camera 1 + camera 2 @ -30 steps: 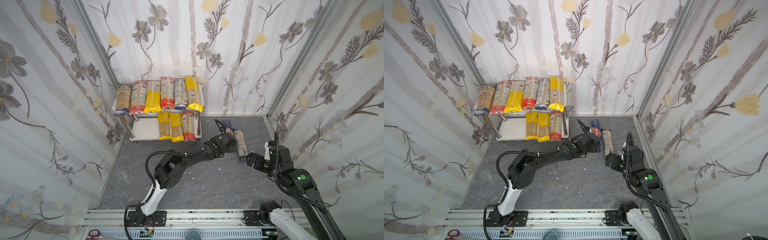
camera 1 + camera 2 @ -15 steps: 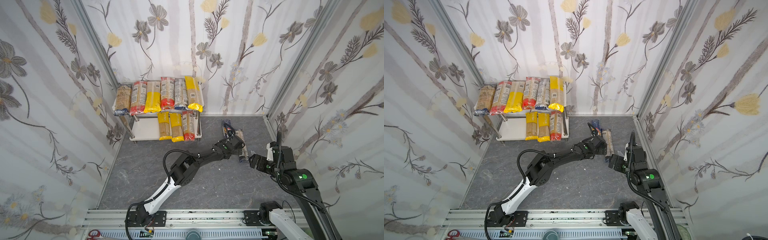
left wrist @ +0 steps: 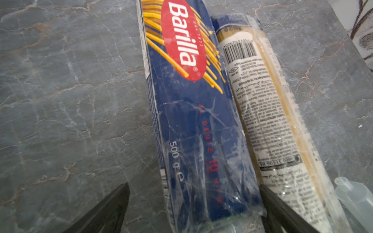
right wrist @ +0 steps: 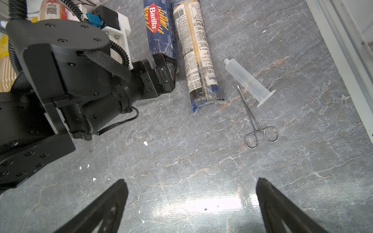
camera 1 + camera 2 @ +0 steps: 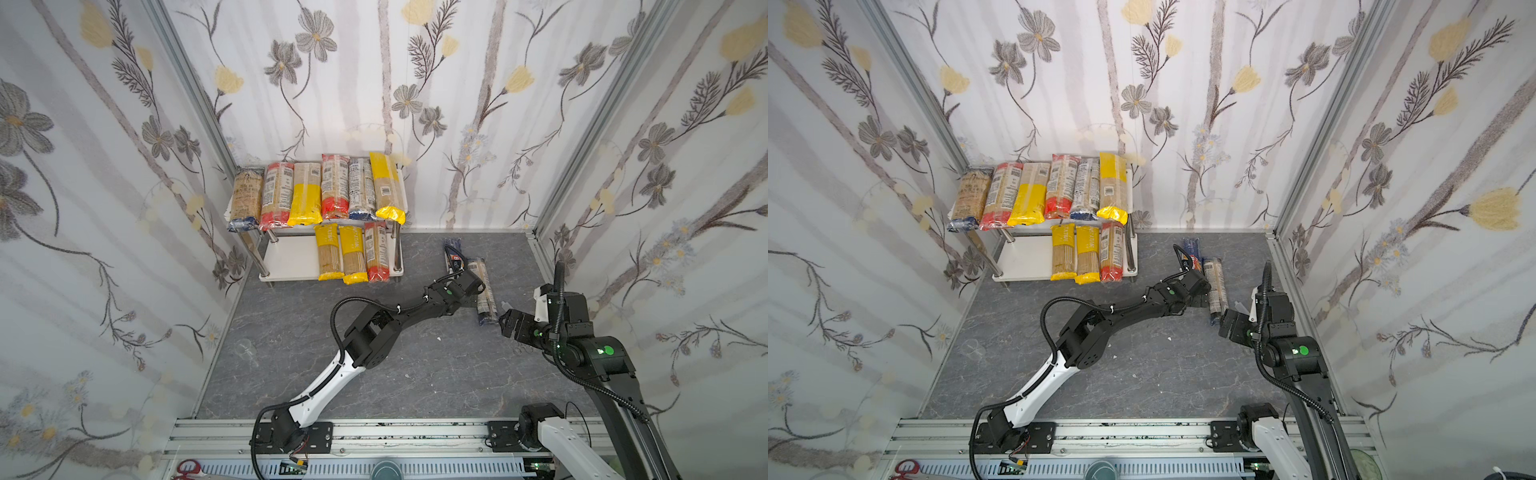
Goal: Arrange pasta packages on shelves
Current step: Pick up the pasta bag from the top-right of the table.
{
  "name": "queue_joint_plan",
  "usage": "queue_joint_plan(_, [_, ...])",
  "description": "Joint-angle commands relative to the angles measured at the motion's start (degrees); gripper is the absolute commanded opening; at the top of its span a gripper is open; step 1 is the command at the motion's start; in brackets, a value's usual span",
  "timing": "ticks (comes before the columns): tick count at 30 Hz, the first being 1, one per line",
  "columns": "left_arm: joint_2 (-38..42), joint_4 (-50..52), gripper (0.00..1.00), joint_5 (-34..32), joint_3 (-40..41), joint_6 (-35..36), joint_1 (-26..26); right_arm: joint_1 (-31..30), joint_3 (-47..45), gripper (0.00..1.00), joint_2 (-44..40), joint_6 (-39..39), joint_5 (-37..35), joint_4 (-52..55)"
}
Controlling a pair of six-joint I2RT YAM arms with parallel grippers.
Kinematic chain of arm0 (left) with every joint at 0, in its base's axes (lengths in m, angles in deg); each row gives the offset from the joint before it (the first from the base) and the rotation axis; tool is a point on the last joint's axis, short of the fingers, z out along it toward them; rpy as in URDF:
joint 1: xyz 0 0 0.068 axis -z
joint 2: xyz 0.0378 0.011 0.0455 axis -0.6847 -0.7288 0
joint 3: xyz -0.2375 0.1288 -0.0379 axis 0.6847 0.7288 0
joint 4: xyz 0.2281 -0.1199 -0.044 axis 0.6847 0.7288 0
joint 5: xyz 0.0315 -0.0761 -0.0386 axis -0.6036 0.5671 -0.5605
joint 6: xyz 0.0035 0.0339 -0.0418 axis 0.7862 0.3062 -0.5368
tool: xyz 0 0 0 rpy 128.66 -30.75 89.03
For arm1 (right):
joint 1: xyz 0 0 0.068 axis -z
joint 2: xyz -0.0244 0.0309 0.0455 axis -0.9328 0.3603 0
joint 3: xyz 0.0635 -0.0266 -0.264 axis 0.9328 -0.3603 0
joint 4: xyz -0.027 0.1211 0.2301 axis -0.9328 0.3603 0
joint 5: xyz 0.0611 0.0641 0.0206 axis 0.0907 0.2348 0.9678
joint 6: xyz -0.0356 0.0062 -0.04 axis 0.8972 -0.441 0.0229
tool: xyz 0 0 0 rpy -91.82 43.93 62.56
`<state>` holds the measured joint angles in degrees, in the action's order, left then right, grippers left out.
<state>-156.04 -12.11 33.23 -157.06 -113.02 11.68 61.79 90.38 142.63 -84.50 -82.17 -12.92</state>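
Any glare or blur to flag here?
Right wrist view: glare patch on the floor inside the open right gripper. Left wrist view: wrap on the blue packet glints, print readable. In both top views: even light, sharp, corner posts splay outward.

- surface [image 4: 201, 161]: grey stone-look veining, smooth, with a soft sheen.
- dark blue packet [image 3: 191, 121]: glossy, crinkled plastic film.
- clear packet [image 3: 272, 121]: shiny plastic film, matt white printed label.
- syringe barrel [image 4: 248, 80]: translucent, cloudy plastic.
- forceps [image 4: 254, 121]: polished metal.
- shelves [image 5: 291, 259]: smooth white boards, shiny metal posts [image 5: 257, 259].
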Motion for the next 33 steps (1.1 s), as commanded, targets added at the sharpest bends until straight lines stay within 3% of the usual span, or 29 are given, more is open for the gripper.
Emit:
queue_joint_plan(1, [-1.3, 1.5, 1.00, -0.3, -1.6, -0.2, -0.3, 0.2, 0.5, 1.00, 0.6, 0.6, 0.6, -1.3])
queue_joint_plan(13, [-3.2, 2.4, 0.97, 2.4, -2.2, 0.2, -1.0, 0.7, 1.6, 1.00, 3.1, 0.9, 1.6, -2.4])
queue_joint_plan(19, [-0.4, 3.0, 0.74, 2.8, 2.1, 1.1, -1.2, 0.8, 2.3, 1.00, 4.4, 1.3, 1.7, -3.4])
queue_joint_plan(24, [3.5, 3.2, 0.62, 2.6, 7.8, 2.6, -1.3, 0.8, 1.4, 1.00, 5.3, 1.1, 2.5, -5.2])
queue_joint_plan(28, [7.1, 3.4, 0.38, 3.0, 13.0, 4.1, -1.4, 0.8, 1.1, 1.00, 6.6, 0.8, 4.0, -7.3])
queue_joint_plan(33, [12.2, 3.4, 0.18, 3.0, 19.1, 5.9, -1.2, 0.8, 1.7, 1.00, 8.8, 0.3, 5.7, -9.6])
